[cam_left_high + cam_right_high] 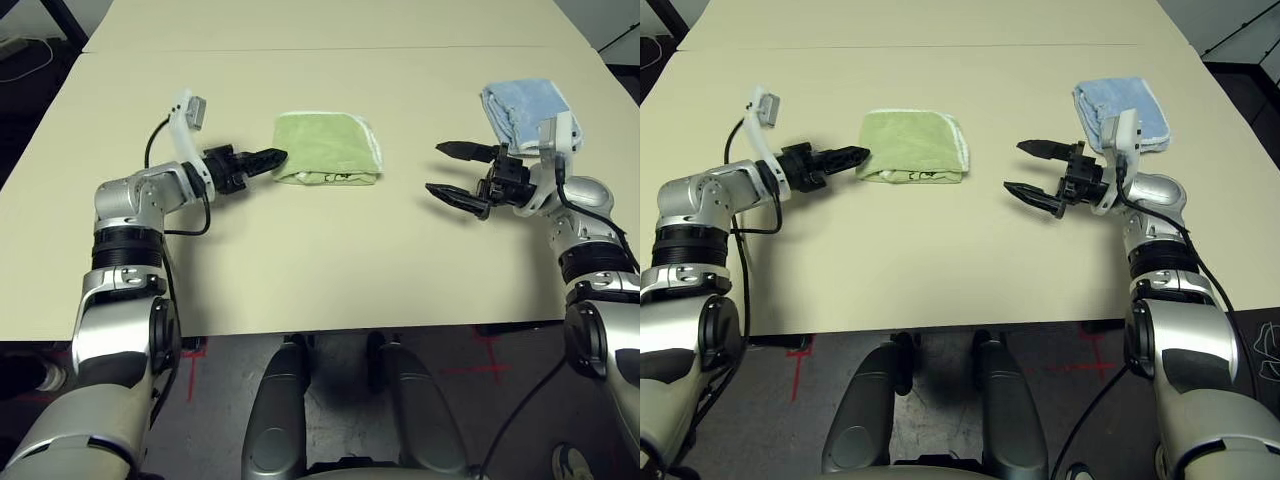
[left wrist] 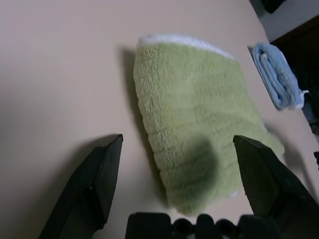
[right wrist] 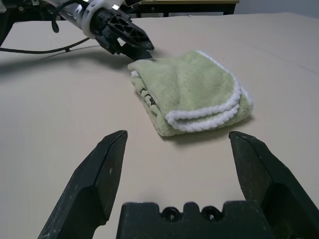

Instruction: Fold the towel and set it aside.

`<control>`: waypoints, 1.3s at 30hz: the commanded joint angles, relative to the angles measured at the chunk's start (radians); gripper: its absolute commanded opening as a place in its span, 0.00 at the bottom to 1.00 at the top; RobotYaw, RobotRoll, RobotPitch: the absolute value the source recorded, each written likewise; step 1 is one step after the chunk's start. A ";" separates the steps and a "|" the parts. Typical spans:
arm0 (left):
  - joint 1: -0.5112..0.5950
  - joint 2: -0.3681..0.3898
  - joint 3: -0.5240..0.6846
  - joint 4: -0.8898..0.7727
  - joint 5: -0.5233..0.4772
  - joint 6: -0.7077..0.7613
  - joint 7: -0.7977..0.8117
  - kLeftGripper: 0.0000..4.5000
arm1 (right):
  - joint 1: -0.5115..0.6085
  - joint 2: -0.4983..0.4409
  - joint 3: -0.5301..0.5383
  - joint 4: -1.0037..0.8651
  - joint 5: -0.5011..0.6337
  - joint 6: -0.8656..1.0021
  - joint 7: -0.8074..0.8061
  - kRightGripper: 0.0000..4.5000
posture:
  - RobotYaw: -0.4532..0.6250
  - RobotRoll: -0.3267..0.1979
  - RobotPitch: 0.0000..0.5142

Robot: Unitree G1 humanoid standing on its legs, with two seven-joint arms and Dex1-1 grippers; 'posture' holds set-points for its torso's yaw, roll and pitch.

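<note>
One green towel (image 1: 328, 148), one blue towel (image 1: 527, 110), two pincers, one table (image 1: 300, 270).

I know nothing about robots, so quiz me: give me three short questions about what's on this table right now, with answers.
1. True or false: the green towel lies folded on the table.
2. Which tool is at the towel's edge: A left tool, B right tool?
3. Fill in: the blue towel lies behind the robot's ____ arm.

Key:
1. True: it is a folded bundle, white edging at one end.
2. A: its open fingers sit at the towel's left edge; the right tool stands open, apart from it.
3. Right.
</note>
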 commanded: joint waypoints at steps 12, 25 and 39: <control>-0.135 -0.004 -0.006 0.288 0.018 0.119 -0.035 1.00 | 0.049 -0.015 0.006 -0.061 0.010 0.017 -0.006 0.99 | 0.43 0.62 0.46; -0.131 -0.034 -0.064 0.271 0.029 0.096 -0.105 0.63 | 0.041 -0.008 0.023 -0.046 -0.001 0.006 -0.018 1.00 | 0.44 0.62 0.47; -0.164 -0.044 0.001 0.318 0.012 0.041 -0.053 0.00 | 0.037 -0.020 0.033 -0.029 -0.006 -0.008 -0.021 1.00 | 0.44 0.62 0.46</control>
